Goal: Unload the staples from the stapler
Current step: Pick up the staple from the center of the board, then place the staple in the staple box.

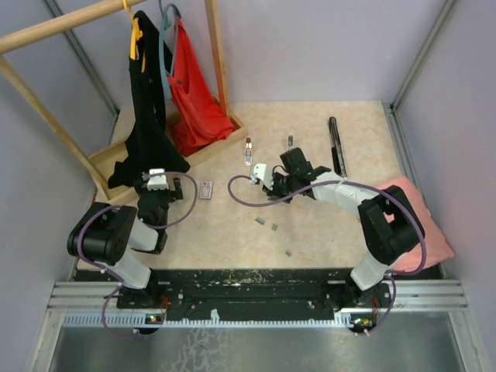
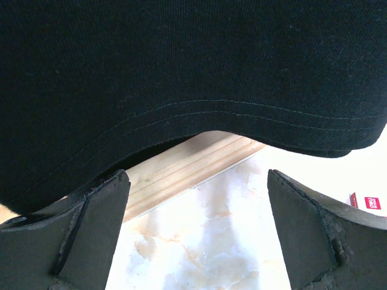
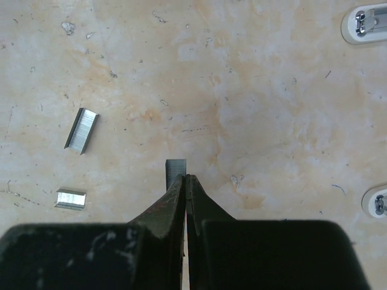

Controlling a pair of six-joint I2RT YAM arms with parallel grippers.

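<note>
While both arms reach out from the near edge, loose staples [image 1: 273, 227] lie closest to them on the table [image 1: 217, 240] as short silvery strips, and a pink cloth [image 1: 422, 225] sits at the right edge. Left gripper [image 2: 196, 176] gapes wide and holds nothing. It sits close under the hem of a black shirt [image 2: 181, 60] that fills most of its view, and the base of the wooden rack [image 2: 175, 172] shows just past that hem. A small red-and-white box [image 1: 206, 190] lies just to its right. Right gripper [image 3: 185, 178] is clenched tight, tips low over the tabletop. One strip sits right at the tips, touching the left finger; can't tell if it's pinched. Two more strips lie off to the gripper's left. Two small silvery clips [image 1: 248, 151] lie a bit farther out. Stapler [image 1: 335, 146] lies flat at the back right, well apart from the right gripper and farther out than it. Red garment [image 1: 194, 97] hangs beside the shirt on the rack, far left.
</note>
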